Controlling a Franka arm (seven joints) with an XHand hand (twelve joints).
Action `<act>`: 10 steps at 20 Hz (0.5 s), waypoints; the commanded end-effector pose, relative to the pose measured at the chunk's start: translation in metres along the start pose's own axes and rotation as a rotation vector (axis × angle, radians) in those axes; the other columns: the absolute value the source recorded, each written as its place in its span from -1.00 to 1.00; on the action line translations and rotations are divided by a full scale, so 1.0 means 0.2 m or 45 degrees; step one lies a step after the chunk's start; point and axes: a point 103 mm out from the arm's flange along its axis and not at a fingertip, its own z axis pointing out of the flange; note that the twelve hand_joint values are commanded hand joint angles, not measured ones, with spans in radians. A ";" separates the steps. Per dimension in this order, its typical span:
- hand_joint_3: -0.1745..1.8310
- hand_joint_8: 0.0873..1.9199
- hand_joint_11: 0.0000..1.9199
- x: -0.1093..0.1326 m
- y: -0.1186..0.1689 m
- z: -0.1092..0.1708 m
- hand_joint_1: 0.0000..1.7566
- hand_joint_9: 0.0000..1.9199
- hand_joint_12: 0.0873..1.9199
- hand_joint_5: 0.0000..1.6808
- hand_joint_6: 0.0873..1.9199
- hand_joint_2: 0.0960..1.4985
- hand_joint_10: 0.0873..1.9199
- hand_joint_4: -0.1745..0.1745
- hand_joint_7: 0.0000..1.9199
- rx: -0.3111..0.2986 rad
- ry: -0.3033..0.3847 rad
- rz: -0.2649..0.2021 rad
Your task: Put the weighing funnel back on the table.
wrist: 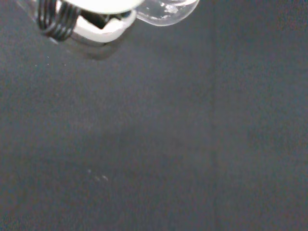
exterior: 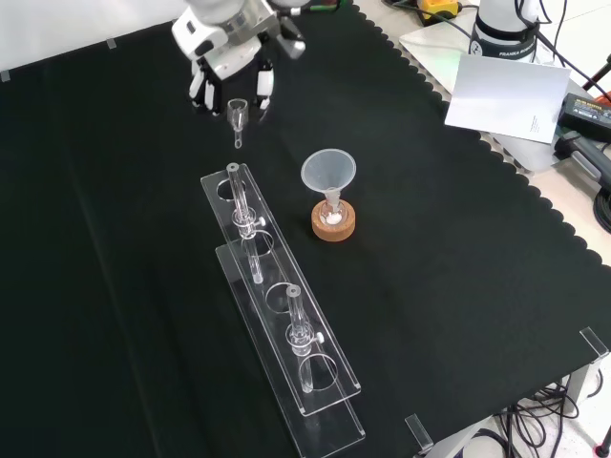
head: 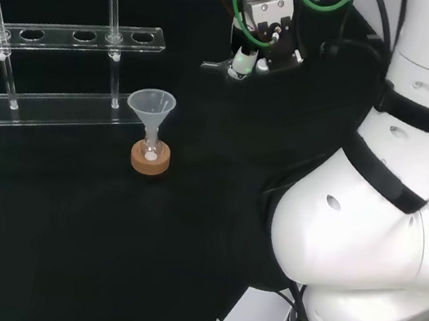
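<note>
The hand (exterior: 229, 57) hangs above the far part of the black cloth, beyond the end of the tube rack in the front view. Its fingers curl down round a small clear weighing funnel (exterior: 238, 116), whose short stem points down, clear of the cloth. In the head view the hand (head: 257, 39) is at the top centre, and the weighing funnel (head: 217, 66) juts out to its left. Close to the wrist camera, a blurred part of the hand (wrist: 91, 21) sits beside the clear rounded weighing funnel (wrist: 166, 10) over bare cloth.
The big funnel (exterior: 328, 172) stands mouth up in a small flask on a cork ring (exterior: 333, 225), to the right of the rack in the front view. A clear tube rack (exterior: 277, 315) holds two tubes. A white sheet (exterior: 501, 95) lies off the cloth's far right corner.
</note>
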 end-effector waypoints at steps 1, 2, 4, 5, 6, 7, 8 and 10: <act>-0.30 -0.39 0.07 0.06 0.18 0.07 0.28 0.16 -0.14 0.56 -0.49 -0.12 -0.93 1.00 -0.34 0.035 -0.067 -0.032; -0.30 -0.39 0.07 0.07 0.19 0.08 0.28 0.16 -0.14 0.56 -0.49 -0.12 -0.93 1.00 -0.34 0.045 -0.075 -0.030; -0.30 -0.39 0.07 0.07 0.23 0.10 0.28 0.16 -0.14 0.56 -0.49 -0.12 -0.93 1.00 -0.34 0.055 -0.074 -0.040; -0.30 -0.39 0.07 0.07 0.24 0.12 0.28 0.16 -0.14 0.56 -0.49 -0.12 -0.93 1.00 -0.34 0.059 -0.070 -0.046; -0.30 -0.39 0.07 0.07 0.25 0.13 0.28 0.16 -0.14 0.56 -0.49 -0.12 -0.93 1.00 -0.34 0.063 -0.068 -0.050; -0.30 -0.39 0.07 0.07 0.27 0.15 0.28 0.16 -0.14 0.56 -0.49 -0.12 -0.93 1.00 -0.34 0.067 -0.072 -0.054; -0.30 -0.39 0.07 0.08 0.28 0.16 0.28 0.16 -0.14 0.56 -0.49 -0.12 -0.93 1.00 -0.34 0.073 -0.068 -0.059; -0.30 -0.39 0.07 0.08 0.31 0.20 0.28 0.16 -0.14 0.56 -0.49 -0.12 -0.93 1.00 -0.34 0.082 -0.059 -0.068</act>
